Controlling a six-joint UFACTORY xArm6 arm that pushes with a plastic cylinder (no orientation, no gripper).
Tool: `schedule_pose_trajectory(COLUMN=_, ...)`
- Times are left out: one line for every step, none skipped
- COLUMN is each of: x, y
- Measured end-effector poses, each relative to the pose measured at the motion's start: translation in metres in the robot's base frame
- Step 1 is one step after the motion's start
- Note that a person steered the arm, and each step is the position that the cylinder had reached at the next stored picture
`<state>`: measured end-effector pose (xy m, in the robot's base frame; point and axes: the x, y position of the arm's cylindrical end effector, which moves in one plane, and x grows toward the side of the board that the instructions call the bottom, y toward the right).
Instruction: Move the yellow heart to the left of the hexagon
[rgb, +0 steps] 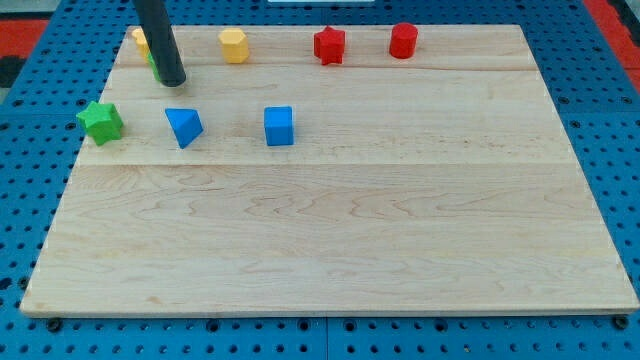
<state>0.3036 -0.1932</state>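
The yellow hexagon (234, 45) stands near the view's top, left of centre. A yellow block, the heart (140, 40), shows only as a sliver at the top left, mostly hidden behind the dark rod. My tip (173, 80) rests on the board just right of and below that yellow block. A green block (152, 64) peeks out at the rod's left edge, its shape hidden. The tip is left of the hexagon, with a gap between them.
A green star (101, 121) lies at the left edge of the wooden board (350, 230). A blue triangle (184, 126) and a blue cube (279, 126) sit below the tip. A red star (329, 45) and a red cylinder (403, 41) stand along the top.
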Motion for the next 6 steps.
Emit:
schedule_pose_trajectory(x=0.009, y=-0.012)
schedule_pose_trajectory(x=0.014, y=-0.079)
schedule_pose_trajectory(x=-0.039, y=-0.102)
schedule_pose_trajectory(x=-0.073, y=-0.102)
schedule_pose_trajectory(x=-0.066, y=-0.056)
schedule_pose_trajectory(x=-0.052, y=0.064)
